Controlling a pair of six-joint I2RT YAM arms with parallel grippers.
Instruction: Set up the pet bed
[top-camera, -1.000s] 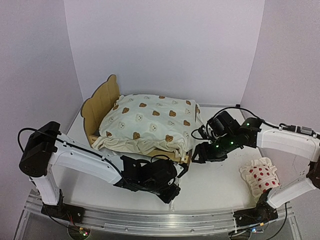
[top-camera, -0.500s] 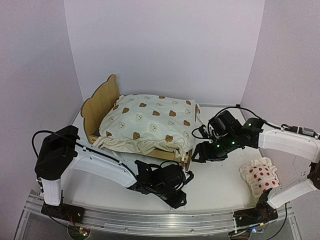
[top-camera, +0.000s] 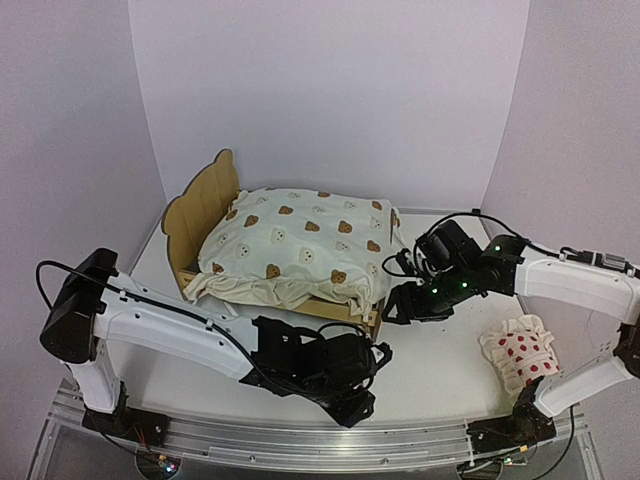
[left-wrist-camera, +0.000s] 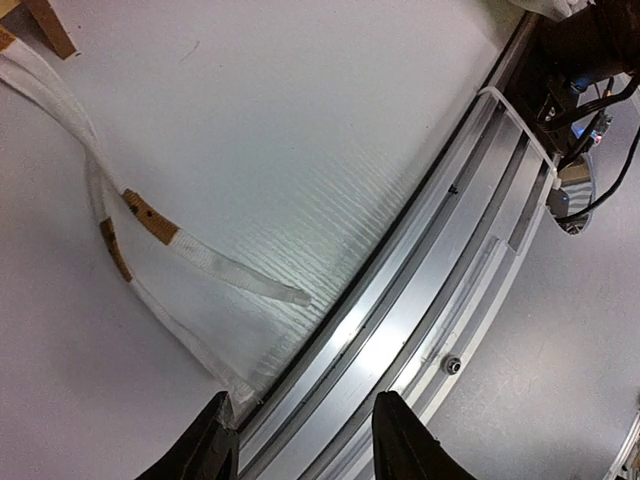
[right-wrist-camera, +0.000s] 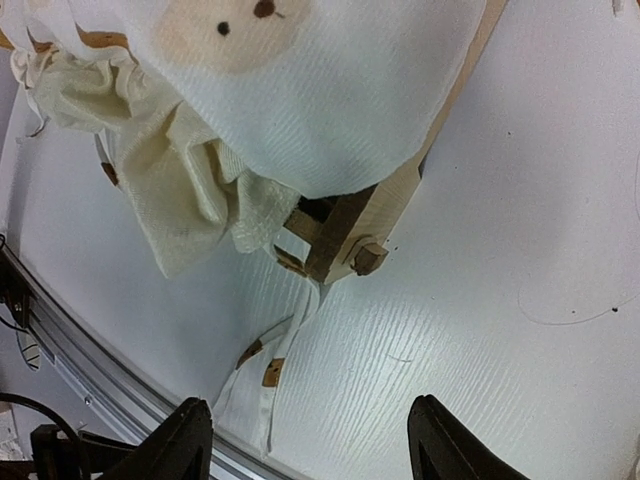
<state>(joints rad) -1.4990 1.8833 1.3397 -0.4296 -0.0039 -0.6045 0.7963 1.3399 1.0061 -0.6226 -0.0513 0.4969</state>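
Pet bed (top-camera: 203, 208): rear-left of table (top-camera: 440, 365); bear-print cushion (top-camera: 300, 245) lies on it.
L gripper (left-wrist-camera: 305, 455): fingers apart, empty; over table's near edge, by cushion ties (left-wrist-camera: 150, 218).
R gripper (right-wrist-camera: 312, 445): fingers wide, empty; near bed's foot corner.

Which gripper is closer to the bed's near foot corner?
Right. The right gripper sits just beside the bed corner; the left gripper is off near the table's front rail.

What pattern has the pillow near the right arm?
The small ruffled pillow is white with red dots; top external view.
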